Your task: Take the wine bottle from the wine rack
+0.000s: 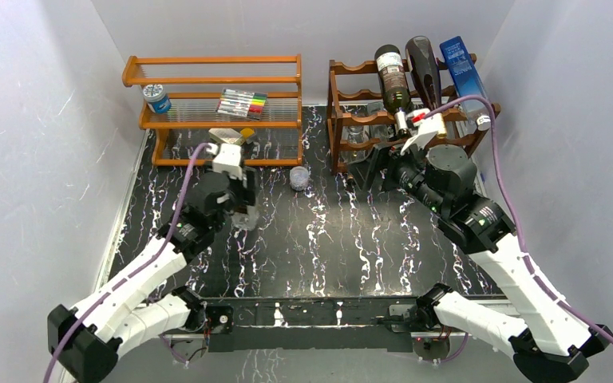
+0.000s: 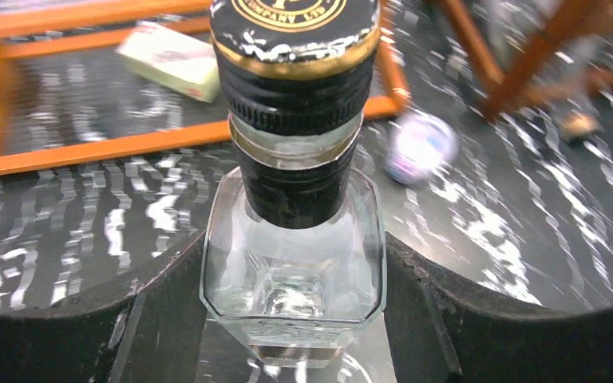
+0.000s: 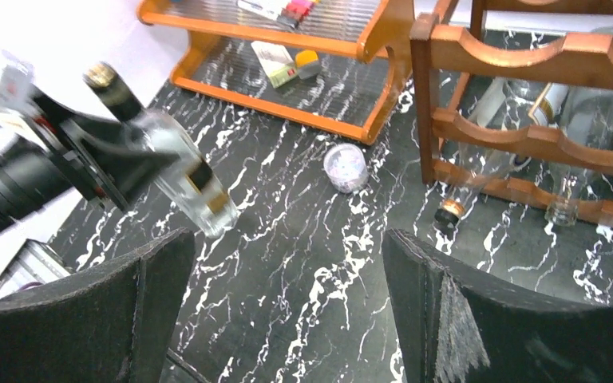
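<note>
My left gripper [image 2: 291, 319] is shut on a clear square glass bottle [image 2: 291, 255] with a black and gold cap, one finger on each side of its body. In the right wrist view this bottle [image 3: 183, 179] leans, cap up; I cannot tell whether its base touches the black marble table. In the top view the left gripper [image 1: 243, 209] is left of the middle. The dark wooden wine rack [image 1: 351, 120] stands at the back right, with two dark bottles [image 1: 391, 76] on top and clear bottles [image 3: 467, 187] in its low cradles. My right gripper [image 3: 287, 303] is open and empty, just in front of the rack [image 3: 527, 60].
An orange shelf [image 1: 211, 80] at the back left holds markers [image 1: 242, 104] and a small can [image 1: 156, 97]. A small round jar [image 1: 298, 176] lies on the table between shelf and rack. A blue box [image 1: 461, 68] leans on the rack's top right. White walls close in both sides.
</note>
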Available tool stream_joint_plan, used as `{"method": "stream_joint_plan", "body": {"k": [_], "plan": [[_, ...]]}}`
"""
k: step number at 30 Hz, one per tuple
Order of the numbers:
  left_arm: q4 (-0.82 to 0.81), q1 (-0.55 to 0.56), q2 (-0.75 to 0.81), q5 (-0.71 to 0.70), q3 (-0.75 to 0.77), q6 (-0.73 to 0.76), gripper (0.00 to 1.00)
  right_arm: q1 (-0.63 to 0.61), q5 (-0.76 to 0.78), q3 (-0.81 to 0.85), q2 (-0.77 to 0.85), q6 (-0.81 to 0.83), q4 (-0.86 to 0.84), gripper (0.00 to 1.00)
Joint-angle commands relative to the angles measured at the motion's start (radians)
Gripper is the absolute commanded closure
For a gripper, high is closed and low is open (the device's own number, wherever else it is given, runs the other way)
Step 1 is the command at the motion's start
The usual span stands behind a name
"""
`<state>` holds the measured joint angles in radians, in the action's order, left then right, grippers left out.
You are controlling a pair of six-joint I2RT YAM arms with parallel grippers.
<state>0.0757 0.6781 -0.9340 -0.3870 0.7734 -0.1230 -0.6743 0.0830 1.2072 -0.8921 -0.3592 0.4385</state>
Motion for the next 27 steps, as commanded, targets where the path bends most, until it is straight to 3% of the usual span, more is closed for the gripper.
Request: {"method": "stream_joint_plan", "body": {"k": [1, 7, 15, 21, 27], "plan": [[-0.238, -0.146, 0.079, -0.130, -0.012, 0.075, 0.72, 0.000, 0.037, -0.026, 0.003, 0.003, -0.042, 0.02], [-0.491, -0.375, 0.020, -0.113, -0.083, 0.126, 0.72, 0.000, 0.036, -0.032, 0.003, 0.008, -0.035, 0.02], [-0.737, -0.666, -0.148, 0.104, -0.096, 0.056, 0.73, 0.000, 0.052, -0.053, 0.040, 0.017, -0.022, 0.02], [-0.908, -0.725, -0.271, 0.179, -0.096, 0.097, 0.72, 0.000, 0.062, -0.046, 0.037, 0.032, -0.008, 0.02], [-0.969, -0.788, -0.362, 0.282, -0.104, 0.112, 0.72, 0.000, 0.055, -0.032, 0.012, 0.036, -0.009, 0.02]]}}
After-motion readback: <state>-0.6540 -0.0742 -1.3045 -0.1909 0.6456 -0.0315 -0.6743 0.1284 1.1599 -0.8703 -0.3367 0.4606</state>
